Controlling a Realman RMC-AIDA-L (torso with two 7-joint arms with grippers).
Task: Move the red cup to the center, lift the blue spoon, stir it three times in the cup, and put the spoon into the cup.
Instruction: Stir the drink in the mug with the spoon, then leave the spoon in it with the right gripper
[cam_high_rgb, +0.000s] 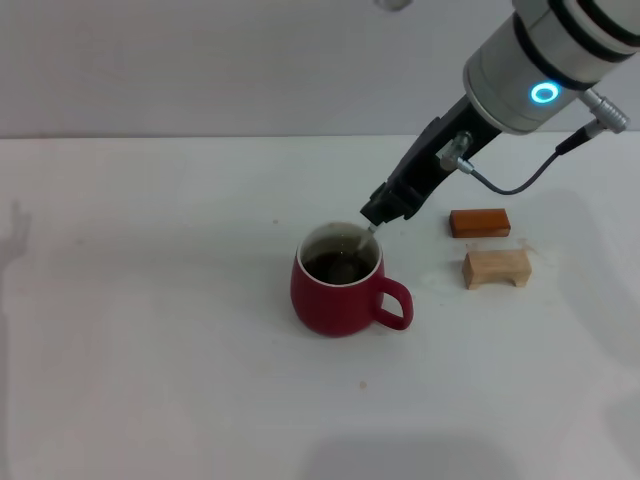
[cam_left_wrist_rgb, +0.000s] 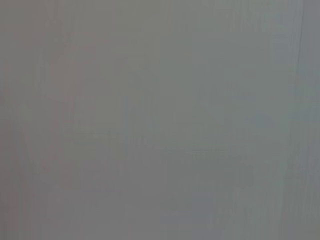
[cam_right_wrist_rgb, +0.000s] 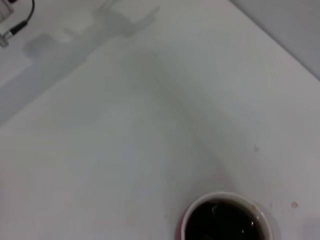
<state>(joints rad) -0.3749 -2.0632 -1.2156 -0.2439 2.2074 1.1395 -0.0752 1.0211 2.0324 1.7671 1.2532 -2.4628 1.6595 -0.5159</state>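
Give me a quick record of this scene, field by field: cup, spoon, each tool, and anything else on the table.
cup: red, upright mid-table, dark liquid inside, handle toward the robot's right
spoon: metal neck dips into the cup from the right tool
right tool: above the cup's far rim, shut on the spoon
left tool: not in view
other: orange-brown block and wooden block, right of the cup

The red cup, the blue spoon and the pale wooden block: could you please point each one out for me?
red cup (cam_high_rgb: 335, 305), head view, on its front outer wall.
blue spoon (cam_high_rgb: 364, 238), head view, on the metal neck above the liquid.
pale wooden block (cam_high_rgb: 496, 267), head view, on its top face.
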